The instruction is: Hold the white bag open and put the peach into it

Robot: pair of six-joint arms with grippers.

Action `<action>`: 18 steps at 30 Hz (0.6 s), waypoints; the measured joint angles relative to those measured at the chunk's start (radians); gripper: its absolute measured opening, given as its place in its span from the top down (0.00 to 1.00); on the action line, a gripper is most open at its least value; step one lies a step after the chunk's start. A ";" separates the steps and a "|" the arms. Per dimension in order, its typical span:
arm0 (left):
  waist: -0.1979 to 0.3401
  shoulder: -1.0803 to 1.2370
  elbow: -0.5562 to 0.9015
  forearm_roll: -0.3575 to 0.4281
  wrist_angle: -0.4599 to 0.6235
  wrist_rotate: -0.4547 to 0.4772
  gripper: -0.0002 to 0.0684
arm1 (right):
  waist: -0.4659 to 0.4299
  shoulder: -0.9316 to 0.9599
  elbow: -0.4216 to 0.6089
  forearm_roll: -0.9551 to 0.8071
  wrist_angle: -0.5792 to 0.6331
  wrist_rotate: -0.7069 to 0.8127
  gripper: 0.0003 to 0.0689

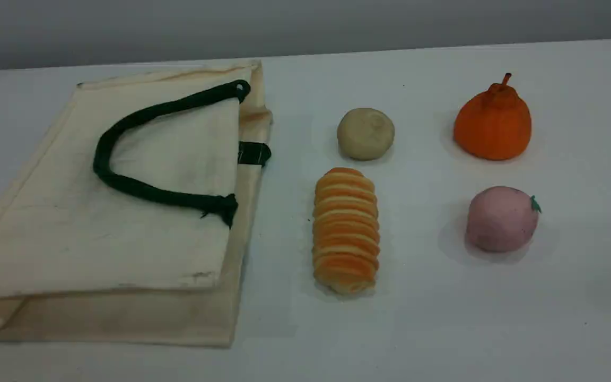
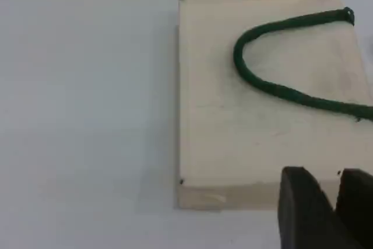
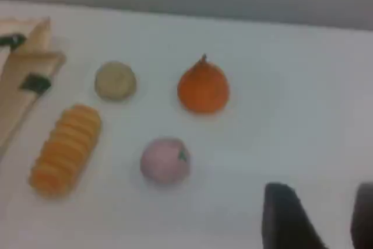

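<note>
no writing, brand or label can be read on anything here — the white bag point(image 1: 125, 223) is plain cream cloth, a little smudged, with a dark green rope handle point(image 1: 125, 185) looped flat across its top face and a green tab point(image 1: 254, 153) at its right edge. it lies flat and folded on the left side of the white table point(image 1: 433, 318).

the table is smooth and matte, and behind its far edge runs a plain grey wall point(image 1: 305, 21).

the peach point(image 1: 502, 218) sits on the right side, well apart from the bag, its small green leaf pointing right. beyond it stands an orange stemmed fruit point(image 1: 492, 123). between these and the bag lie a beige round bun point(image 1: 365, 133) and, nearer, a ridged orange bread roll point(image 1: 346, 229).

neither arm shows in the scene view. in the left wrist view the left gripper point(image 2: 331, 202) hangs over the bag's near corner, its dark fingertips a small way apart, holding nothing. in the right wrist view the right gripper point(image 3: 323, 220) hangs above bare table to the right of the peach — its fingertips stand apart and empty.
</note>
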 joint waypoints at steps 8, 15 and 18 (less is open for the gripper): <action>-0.001 0.273 -0.149 0.004 -0.031 -0.002 0.73 | 0.000 0.251 -0.151 0.009 -0.138 0.013 0.65; -0.001 0.576 -0.314 0.004 -0.084 -0.001 0.72 | 0.000 0.539 -0.294 0.018 -0.238 0.012 0.65; -0.001 0.665 -0.349 0.004 -0.157 0.003 0.72 | 0.000 0.628 -0.301 0.030 -0.303 0.008 0.65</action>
